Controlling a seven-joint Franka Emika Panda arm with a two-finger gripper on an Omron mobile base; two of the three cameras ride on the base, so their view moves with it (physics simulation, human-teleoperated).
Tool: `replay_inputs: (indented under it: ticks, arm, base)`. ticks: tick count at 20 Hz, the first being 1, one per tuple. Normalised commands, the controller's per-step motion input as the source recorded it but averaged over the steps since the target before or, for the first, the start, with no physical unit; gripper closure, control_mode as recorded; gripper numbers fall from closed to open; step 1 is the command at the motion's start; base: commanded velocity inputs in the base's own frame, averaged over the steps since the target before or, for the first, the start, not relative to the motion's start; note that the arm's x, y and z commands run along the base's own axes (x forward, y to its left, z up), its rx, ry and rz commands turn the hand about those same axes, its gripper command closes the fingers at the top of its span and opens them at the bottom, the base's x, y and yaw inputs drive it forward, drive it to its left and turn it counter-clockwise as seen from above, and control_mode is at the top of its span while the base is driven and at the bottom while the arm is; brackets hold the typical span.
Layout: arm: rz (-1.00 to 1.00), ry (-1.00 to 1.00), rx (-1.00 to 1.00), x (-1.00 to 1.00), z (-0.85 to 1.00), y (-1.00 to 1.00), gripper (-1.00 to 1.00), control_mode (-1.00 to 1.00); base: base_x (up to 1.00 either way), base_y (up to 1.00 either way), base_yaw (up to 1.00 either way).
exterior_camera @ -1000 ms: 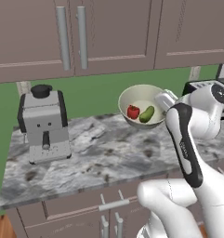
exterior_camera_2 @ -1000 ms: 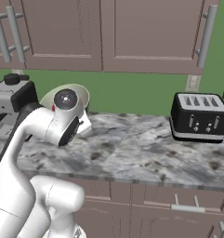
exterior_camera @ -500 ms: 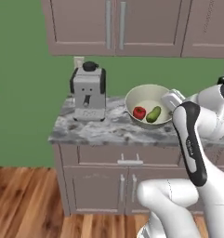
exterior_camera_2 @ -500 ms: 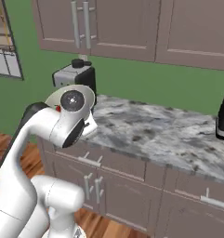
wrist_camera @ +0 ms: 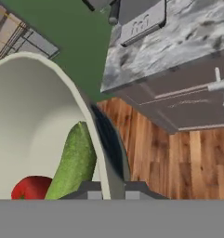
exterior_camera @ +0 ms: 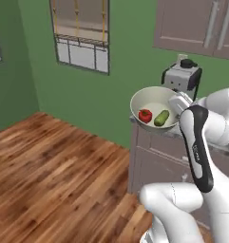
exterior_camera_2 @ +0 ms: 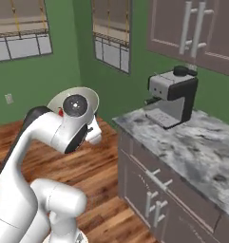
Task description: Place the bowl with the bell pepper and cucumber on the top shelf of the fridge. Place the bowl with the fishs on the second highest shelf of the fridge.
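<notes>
In the hand view, the bowl [wrist_camera: 43, 111] is cut off by the left edge, and the grey band hides the lower parts of the bell pepper [wrist_camera: 32, 188] and cucumber [wrist_camera: 74, 162]. In the right base view, the arm hides most of the bowl. The coffee machine [wrist_camera: 136, 16] is cropped at the top.

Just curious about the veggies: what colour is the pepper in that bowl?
Red; the bell pepper shows best in the left base view.
</notes>
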Motion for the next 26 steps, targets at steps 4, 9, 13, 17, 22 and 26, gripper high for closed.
replay_inputs:
  ticks: [4,9,13,17,22,26]
  arm:
    - [0.00,0.00,0.00,0.00,0.00,0.00,1.00,1.00]
    - [0.00,0.00,0.00,0.00,0.00,0.00,1.00,1.00]
    - [0.00,0.00,0.00,0.00,0.00,0.00,1.00,1.00]
    - [0.00,0.00,0.00,0.00,0.00,0.00,1.00,1.00]
    - [0.00,0.00,0.00,0.00,0.00,0.00,1.00,1.00]
    - [0.00,0.00,0.00,0.00,0.00,0.00,1.00,1.00]
  base:
    - [-0.13,0.20,0.93]
    - [-0.06,0.50,0.85]
    - [0.15,0.96,0.65]
    - [0.51,1.00,0.41]
    - [0.98,0.98,0.20]
    - [1.00,0.43,0.01]
